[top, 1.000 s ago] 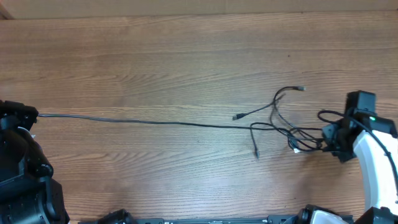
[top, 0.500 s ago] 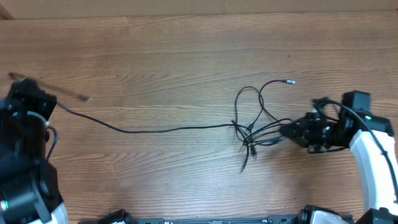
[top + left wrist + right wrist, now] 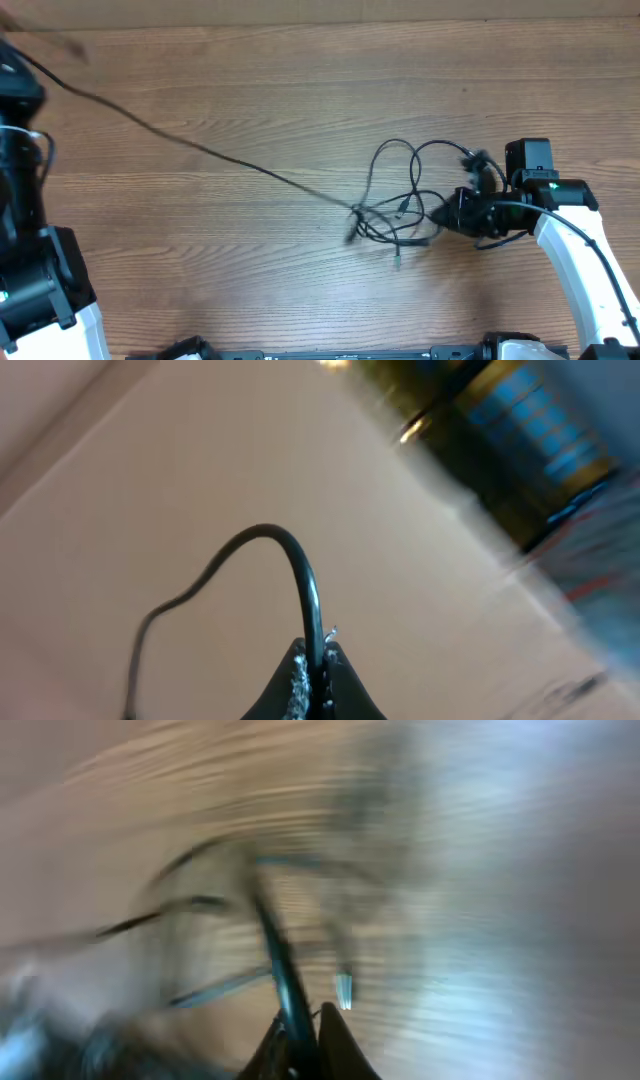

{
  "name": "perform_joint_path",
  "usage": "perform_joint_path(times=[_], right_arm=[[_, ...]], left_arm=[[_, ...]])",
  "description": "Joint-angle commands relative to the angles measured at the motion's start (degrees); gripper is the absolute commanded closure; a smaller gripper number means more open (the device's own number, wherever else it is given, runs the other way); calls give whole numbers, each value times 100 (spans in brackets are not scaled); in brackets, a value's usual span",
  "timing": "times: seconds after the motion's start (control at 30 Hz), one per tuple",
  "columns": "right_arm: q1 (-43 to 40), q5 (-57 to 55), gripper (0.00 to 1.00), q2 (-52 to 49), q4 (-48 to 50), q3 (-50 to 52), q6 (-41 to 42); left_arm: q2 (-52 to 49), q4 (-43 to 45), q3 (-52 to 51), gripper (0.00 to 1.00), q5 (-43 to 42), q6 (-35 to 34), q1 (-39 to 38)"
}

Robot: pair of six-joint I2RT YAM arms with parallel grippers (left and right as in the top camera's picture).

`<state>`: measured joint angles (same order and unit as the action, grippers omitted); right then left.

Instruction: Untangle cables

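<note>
The cables form a loose tangle [image 3: 395, 212] of thin black loops right of the table's middle. One long cable [image 3: 200, 150] runs taut from the tangle up to the far left corner. There my left gripper [image 3: 18, 62] is shut on it. In the left wrist view the cable [image 3: 305, 585] arches up out of the closed left gripper [image 3: 316, 665]. My right gripper [image 3: 452, 212] sits at the tangle's right edge, shut on a cable. The right wrist view is blurred: a dark cable [image 3: 272, 945] sits pinched in the right gripper [image 3: 305, 1035], with a silvery plug [image 3: 343, 990] beside it.
The wooden table [image 3: 250, 280] stretches across the whole view. The left arm's body [image 3: 35, 280] fills the near left corner. The right arm's white link [image 3: 585, 270] stands at the near right. A small plug end [image 3: 398, 262] lies just below the tangle.
My left gripper has swung toward the far left corner, pulling the long cable into a diagonal. The tangle has slid left, and my right gripper has followed it and shut on a cable.
</note>
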<state>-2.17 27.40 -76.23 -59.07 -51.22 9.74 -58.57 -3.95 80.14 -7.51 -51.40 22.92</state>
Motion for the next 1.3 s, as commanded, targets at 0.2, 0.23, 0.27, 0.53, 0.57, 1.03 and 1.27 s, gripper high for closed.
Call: perform_joint_path(times=[0.2, 0.23, 0.27, 0.53, 0.57, 1.03, 1.27], right_arm=[[-2, -3003, 95, -232, -439, -20, 3755], [-2, -2977, 94, -260, -398, -20, 3770], [-2, -2916, 94, -289, -337, -20, 3755], [79, 3130, 96, -426, -2, -20, -1517], [146, 3792, 96, -426, -103, -20, -2096], [2516, 2702, 96, -426, 640, -22, -1423], [2444, -2212, 96, -426, 48, -20, 2872]], left_arm=[[184, -181, 109, 96, 708, 549, 33], [155, -404, 109, 96, 706, 664, 33], [127, -597, 109, 96, 706, 688, 33], [-310, -1388, 107, 96, -704, -271, 28], [-400, -1375, 109, 96, -896, -457, 26], [-981, 857, 109, 96, -1587, -951, -682], [-798, 2177, 109, 96, -538, -944, -437]])
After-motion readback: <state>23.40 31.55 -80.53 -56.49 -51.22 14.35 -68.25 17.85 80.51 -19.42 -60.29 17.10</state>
